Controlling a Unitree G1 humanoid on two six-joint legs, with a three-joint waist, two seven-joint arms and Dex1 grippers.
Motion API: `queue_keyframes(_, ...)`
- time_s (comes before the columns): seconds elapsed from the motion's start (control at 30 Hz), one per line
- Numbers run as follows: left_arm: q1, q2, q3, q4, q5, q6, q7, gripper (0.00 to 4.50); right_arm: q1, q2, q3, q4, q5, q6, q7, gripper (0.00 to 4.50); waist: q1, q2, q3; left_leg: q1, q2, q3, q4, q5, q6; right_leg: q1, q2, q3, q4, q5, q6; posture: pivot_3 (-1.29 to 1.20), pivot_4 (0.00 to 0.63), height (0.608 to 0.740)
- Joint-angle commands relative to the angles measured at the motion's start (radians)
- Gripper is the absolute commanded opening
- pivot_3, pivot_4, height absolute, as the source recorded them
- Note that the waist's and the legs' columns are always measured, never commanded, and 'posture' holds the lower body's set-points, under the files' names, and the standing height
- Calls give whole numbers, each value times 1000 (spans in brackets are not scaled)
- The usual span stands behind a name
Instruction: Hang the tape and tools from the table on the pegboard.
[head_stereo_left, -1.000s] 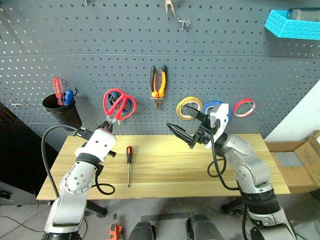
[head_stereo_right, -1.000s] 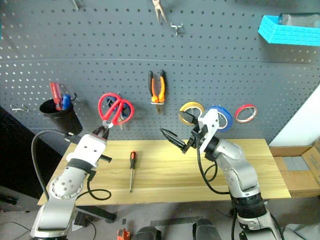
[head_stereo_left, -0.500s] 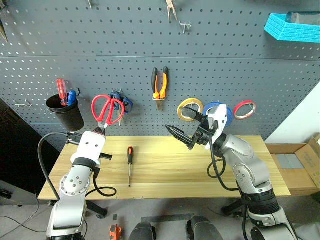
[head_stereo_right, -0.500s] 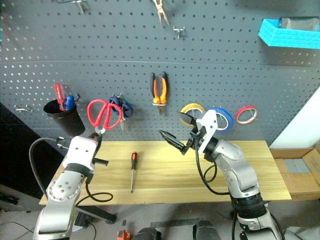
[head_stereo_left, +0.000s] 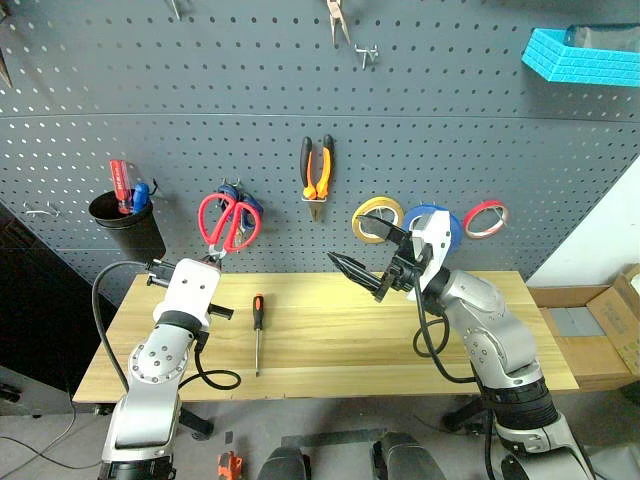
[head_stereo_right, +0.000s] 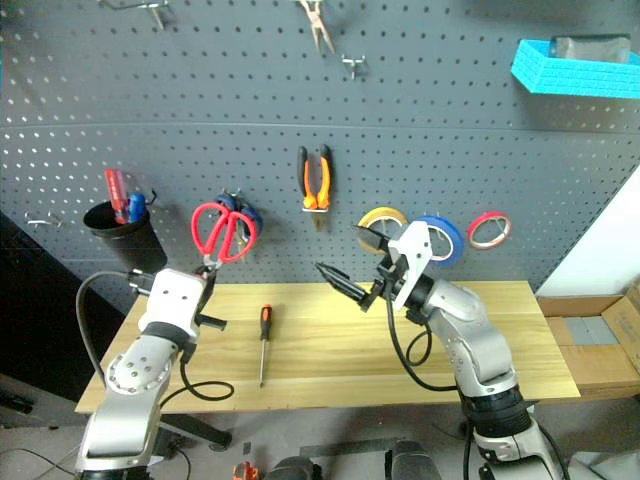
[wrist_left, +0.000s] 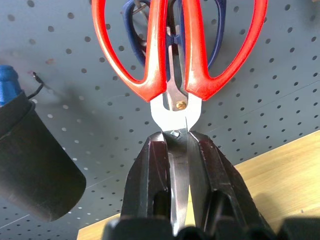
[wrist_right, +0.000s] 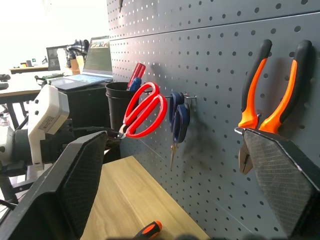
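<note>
Against pegboard (head_stereo_left: 480, 120): left gripper (wrist_left: 175, 145) jaws clench red-handled scissors (head_stereo_left: 229, 222) | blue-handled scissors (head_stereo_left: 245, 200) behind | right gripper (head_stereo_left: 368, 262) jaws released

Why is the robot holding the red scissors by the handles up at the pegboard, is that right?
Not quite. The left wrist view shows the left gripper's fingers shut on the red scissors' blades, just below the pivot screw. The handles point up at the pegboard, in front of the blue scissors.

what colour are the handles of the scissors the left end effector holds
Red, clearest in the left wrist view.
</note>
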Motion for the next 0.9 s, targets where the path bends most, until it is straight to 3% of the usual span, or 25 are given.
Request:
queue_keyframes(0.03, -40, 18, 10, -7, -8, 15, -9, 217, -13, -1, -8, -15, 0, -23, 4, 4500, 0, 0, 0, 0, 0, 0, 0, 0, 0, 0, 0, 0, 0, 0, 0, 3, 64, 740)
queue_keyframes(0.4, -197, 50, -9, 87, -27, 117, -56, 217, -18, 6, -3, -4, -5, -26, 4, 4500, -2, 0, 0, 0, -1, 0, 0, 0, 0, 0, 0, 0, 0, 0, 0, 5, 71, 740)
queue_keyframes(0.8, -161, 8, -39, 126, -25, 126, -23, 4156, -9, 1, -2, -4, -9, -32, 14, 4500, -2, 0, 0, 0, 0, 0, 0, 0, 0, 0, 0, 0, 0, 0, 0, -4, 73, 740)
queue_keyframes(0.83, -148, -3, -40, 131, -32, 134, -21, 4394, -6, -1, 0, -4, -11, -31, 15, 4500, -2, 0, 0, 0, 0, 0, 0, 0, 0, 0, 0, 1, 0, 0, 0, -4, 73, 740)
queue_keyframes(0.9, -118, -30, -43, 138, -43, 150, -17, 4394, -1, -6, 7, 2, -19, -28, 17, 4500, -3, 0, 0, 0, 0, 0, 0, 0, 0, 0, 0, 1, 0, 0, 0, -7, 79, 740)
